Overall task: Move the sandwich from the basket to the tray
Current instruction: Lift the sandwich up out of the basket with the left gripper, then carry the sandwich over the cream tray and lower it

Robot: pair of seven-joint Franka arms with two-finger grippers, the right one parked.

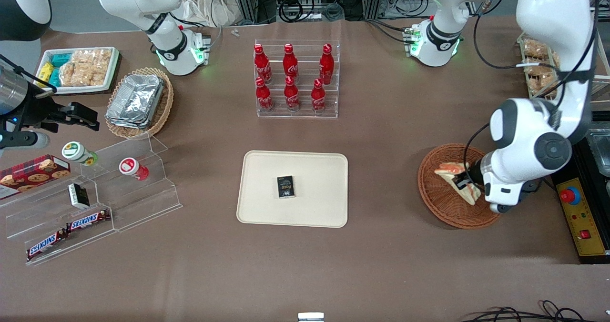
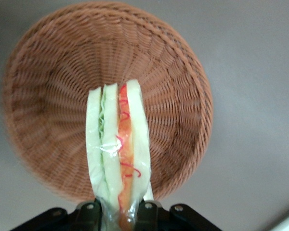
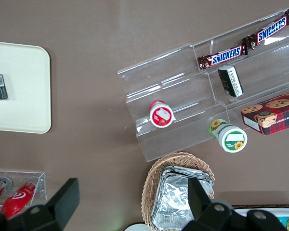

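Sandwich (image 1: 464,183) clamped in the left arm's end effector (image 1: 461,182), over the reddish-brown wicker basket (image 1: 441,198) at the working arm's end of the worktop (image 1: 381,136). Wrist view: the wedge (image 2: 118,149) stands on edge between the two fingers (image 2: 89,211), bread slices outermost, green and red-orange filling between them, clear wrap over it; basket weave (image 2: 48,96) lies underneath it. Whether the wedge touches the basket floor cannot be told.

Cream tray (image 1: 267,188) sits mid-worktop, well apart from the basket, toward the parked arm. A small black box (image 1: 285,186) lies flat near the tray's centre.

Farther from the front camera than the tray: clear rack with six red cola bottles (image 1: 290,76). Toward the parked arm's end: clear stepped stand (image 1: 95,193) carrying two Snickers bars (image 1: 66,231), and a tan basket with foil containers (image 1: 136,100).
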